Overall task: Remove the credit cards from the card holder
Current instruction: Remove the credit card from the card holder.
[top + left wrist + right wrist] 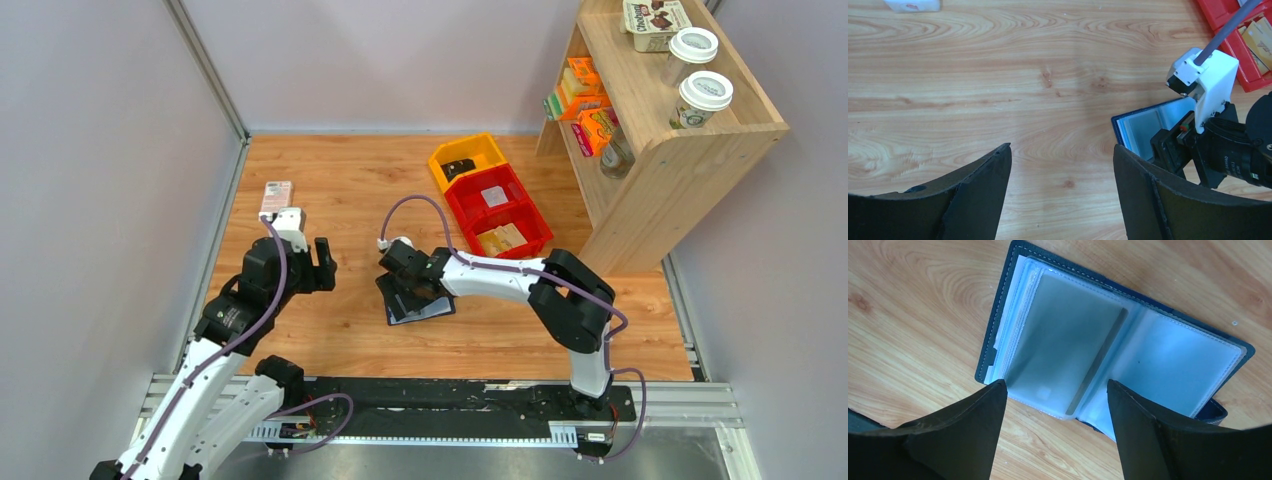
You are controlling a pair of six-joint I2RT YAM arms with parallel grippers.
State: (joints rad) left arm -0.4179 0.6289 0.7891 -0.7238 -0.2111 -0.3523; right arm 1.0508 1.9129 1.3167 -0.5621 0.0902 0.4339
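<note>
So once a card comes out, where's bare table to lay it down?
Bare wood lies between the left gripper and the card holder, along the near edge in front of the holder, and across the back from the pink-white box to the yellow bin. The back right is crowded: the red bin sits near the shelf.

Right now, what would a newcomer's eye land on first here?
The card holder lies open at mid-table with its clear sleeves up and a greyish card showing in one of them. The right end effector hangs open just above it. Next come the bright red bin and yellow bin at the far right, beside the wooden shelf.
</note>
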